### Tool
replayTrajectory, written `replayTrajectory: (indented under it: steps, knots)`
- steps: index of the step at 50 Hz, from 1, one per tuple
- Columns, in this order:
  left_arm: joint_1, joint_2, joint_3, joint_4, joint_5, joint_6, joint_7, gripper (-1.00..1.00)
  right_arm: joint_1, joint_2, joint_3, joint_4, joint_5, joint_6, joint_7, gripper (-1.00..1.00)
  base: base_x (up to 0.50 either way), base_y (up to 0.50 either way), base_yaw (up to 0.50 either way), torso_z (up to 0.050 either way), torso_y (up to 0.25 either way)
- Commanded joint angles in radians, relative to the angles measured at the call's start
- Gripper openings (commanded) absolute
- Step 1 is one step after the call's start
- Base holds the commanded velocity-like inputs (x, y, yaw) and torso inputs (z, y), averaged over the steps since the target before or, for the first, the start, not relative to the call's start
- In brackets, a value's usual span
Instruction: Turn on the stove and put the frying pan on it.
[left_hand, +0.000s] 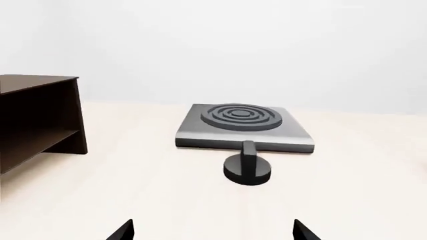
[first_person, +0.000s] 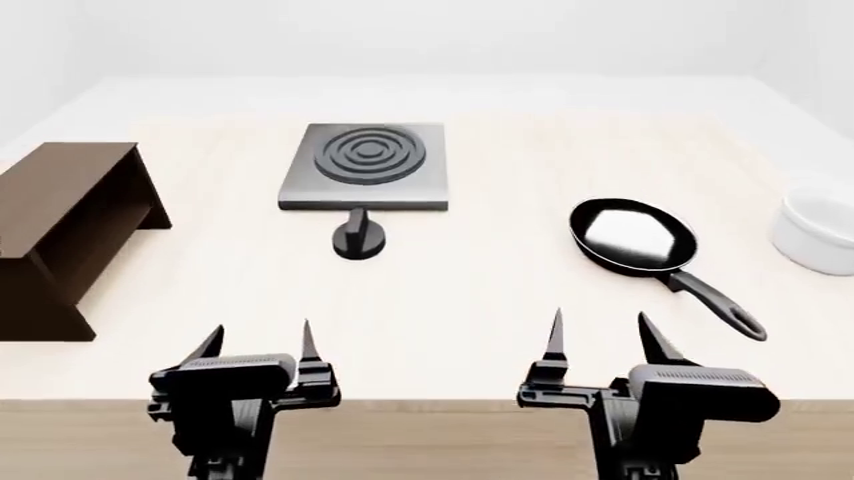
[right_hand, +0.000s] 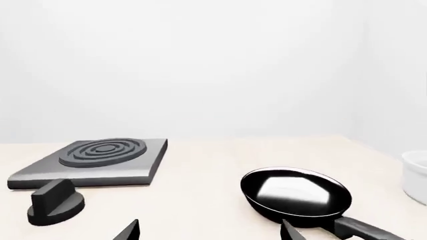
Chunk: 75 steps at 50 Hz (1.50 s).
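Both hands (first_person: 254, 345) (first_person: 597, 342) open, bowl (first_person: 817, 235) cropped

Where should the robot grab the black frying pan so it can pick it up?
Probably by the long handle of the frying pan. It sticks out toward the robot's right, ending in a loop, with bare table around it. The right gripper, open and nearest, could come down from above and close across the handle, which is thin enough to fit between its fingers.

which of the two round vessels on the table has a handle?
The frying pan: black, shallow, with a long handle ending in a loop. The white bowl to its right has none.
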Motion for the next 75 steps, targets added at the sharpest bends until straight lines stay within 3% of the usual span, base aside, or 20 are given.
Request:
replayTrajectory:
  steps: [1,35,46,59,75]
  knots:
    - [-0.007,-0.02,-0.001,0.075,-0.024,-0.049,-0.025,1.0,0.0,0.019,0.011,-0.109,0.038,0.051,0.023,1.0,0.5,0.0,0.0,0.0,0.0]
    - [-0.017,-0.05,0.018,0.072,-0.053,-0.044,-0.059,1.0,0.015,0.055,-0.018,-0.112,0.051,0.062,0.064,1.0,0.5,0.0,0.0,0.0,0.0]
    - [-0.024,-0.059,0.025,0.053,-0.055,-0.034,-0.066,1.0,0.012,0.065,-0.03,-0.102,0.059,0.049,0.063,1.0,0.03,0.0,0.0,0.0,0.001]
    - [-0.08,-0.076,0.024,-0.221,-0.001,0.062,-0.088,1.0,0.013,0.075,-0.036,-0.107,0.071,0.062,0.073,1.0,0.0,0.0,0.0,0.0,0.0]
    - [-0.102,-0.077,0.037,-0.37,0.028,0.135,-0.111,1.0,0.014,0.084,-0.044,-0.099,0.081,0.062,0.082,1.0,0.0,0.0,0.0,0.0,0.0]
